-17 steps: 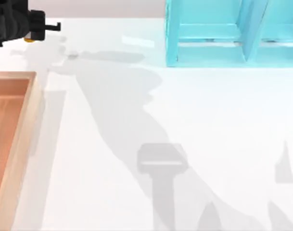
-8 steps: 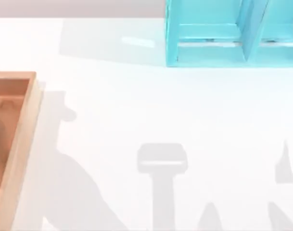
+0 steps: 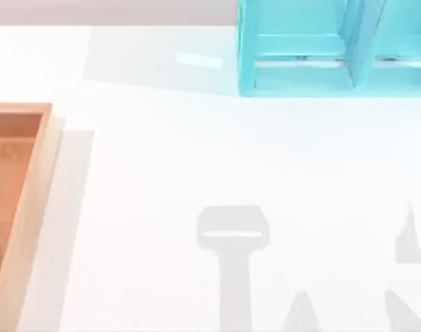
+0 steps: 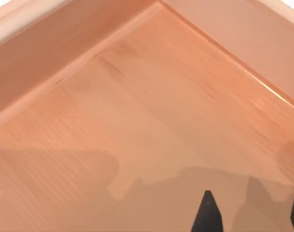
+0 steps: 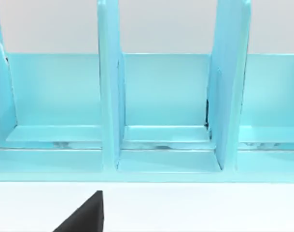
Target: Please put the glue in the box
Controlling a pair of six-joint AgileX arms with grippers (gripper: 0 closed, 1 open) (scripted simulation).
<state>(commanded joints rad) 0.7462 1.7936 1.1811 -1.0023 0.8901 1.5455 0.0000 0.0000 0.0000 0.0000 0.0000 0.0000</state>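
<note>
One box (image 3: 32, 187) at table's left, one turquoise cabinet (image 3: 300, 69) opposite.

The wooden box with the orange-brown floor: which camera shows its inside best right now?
The left wrist view: the shallow wooden box's floor and an inner corner sit close up. The top view catches just a corner of the box at the table's left edge. The right wrist view faces the turquoise shelf-like cabinet instead.

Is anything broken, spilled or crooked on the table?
Nothing stands out. The shallow wooden box sits flat at the table's left edge, its orange-brown floor unmarked in the left wrist view. The turquoise shelf cabinet stands straight at the back right.
</note>
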